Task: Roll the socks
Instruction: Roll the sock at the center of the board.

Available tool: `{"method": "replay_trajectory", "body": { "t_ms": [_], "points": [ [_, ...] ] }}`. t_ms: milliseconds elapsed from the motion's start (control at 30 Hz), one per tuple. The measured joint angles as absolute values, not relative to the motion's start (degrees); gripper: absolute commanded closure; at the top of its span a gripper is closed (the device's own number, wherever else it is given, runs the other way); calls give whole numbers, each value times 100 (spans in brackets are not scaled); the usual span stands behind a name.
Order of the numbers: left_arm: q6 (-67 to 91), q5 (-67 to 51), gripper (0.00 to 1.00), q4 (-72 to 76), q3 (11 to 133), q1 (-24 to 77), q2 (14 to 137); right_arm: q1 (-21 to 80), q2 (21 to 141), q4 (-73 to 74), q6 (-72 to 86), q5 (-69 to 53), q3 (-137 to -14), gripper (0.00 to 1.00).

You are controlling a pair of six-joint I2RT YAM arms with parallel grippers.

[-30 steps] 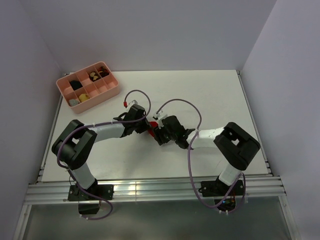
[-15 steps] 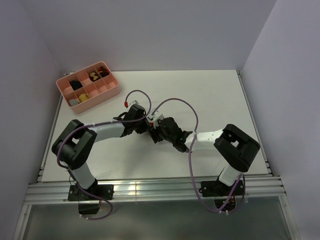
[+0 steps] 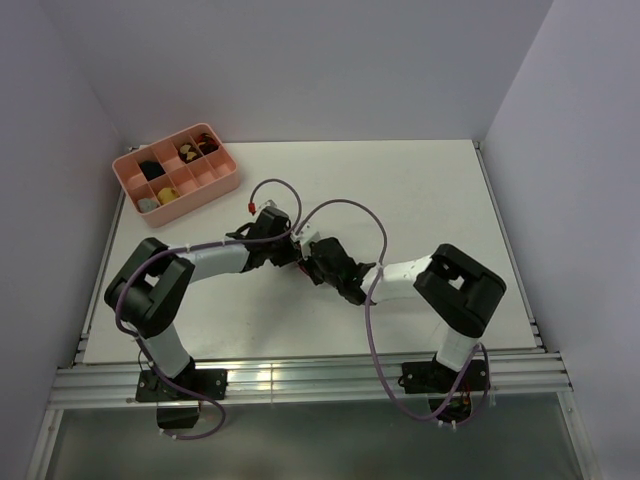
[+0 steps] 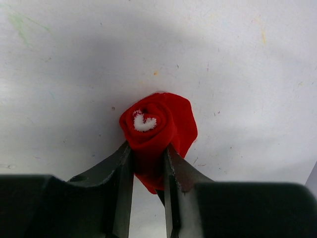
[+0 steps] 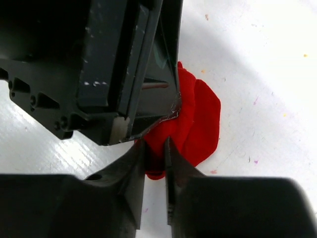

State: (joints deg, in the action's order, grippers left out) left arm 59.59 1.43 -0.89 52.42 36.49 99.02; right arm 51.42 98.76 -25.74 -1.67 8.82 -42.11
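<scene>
Red socks (image 4: 159, 124), rolled, mid-frame: my left end effector (image 4: 147, 157) clamped on the roll, my right end effector (image 5: 154, 154) pinching its lower edge; tuck snugly, both grips firm.

We see a white table (image 3: 420, 190) boxed in by three plain, pale walls: the back wall (image 3: 320, 70), the left wall (image 3: 40, 200) and the right wall (image 3: 585, 150). The light is soft and even, with only faint shadows on the tabletop. Up close we find it scuffed, with small coloured specks (image 5: 255, 161). A metal rail (image 3: 300, 378) runs along the near edge, with a grey floor (image 3: 300, 445) below it.
</scene>
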Motion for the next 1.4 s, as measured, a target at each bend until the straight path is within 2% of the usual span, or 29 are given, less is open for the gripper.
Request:
{"method": "replay_trajectory", "body": {
  "t_ms": [33,100,133,233,333,467,700,967,1167,1400],
  "points": [
    [5959,148,92,-82,5242,3634,9902,5151,9907,-2558,-174,919,-4257,91],
    [5959,158,89,-75,5242,3597,9902,5162,9974,-2539,-180,972,-4344,98],
    [5959,165,81,-73,5242,3579,9902,5162,10001,-2523,-178,987,-4386,100],
    [5957,180,68,-73,5242,3557,9898,5157,10027,-2473,-132,974,-4442,100],
    [5946,211,44,-121,5236,3555,9852,5015,10027,-2359,47,705,-4510,100],
    [5964,390,27,-139,5116,3529,9653,4517,10038,-2097,491,-377,-4694,100],
    [6047,563,26,25,4659,3579,9024,3328,10538,-1881,1586,-2545,-5170,100],
    [6123,646,27,615,4176,3583,8683,2477,11362,-2753,3363,-4541,-5216,100],
    [6237,565,29,1050,4125,3594,8853,2320,11688,-3044,4082,-5133,-5253,100],
    [6410,569,30,1288,4125,3621,9349,2320,11813,-3050,4235,-5415,-5299,100]
  ]
}}
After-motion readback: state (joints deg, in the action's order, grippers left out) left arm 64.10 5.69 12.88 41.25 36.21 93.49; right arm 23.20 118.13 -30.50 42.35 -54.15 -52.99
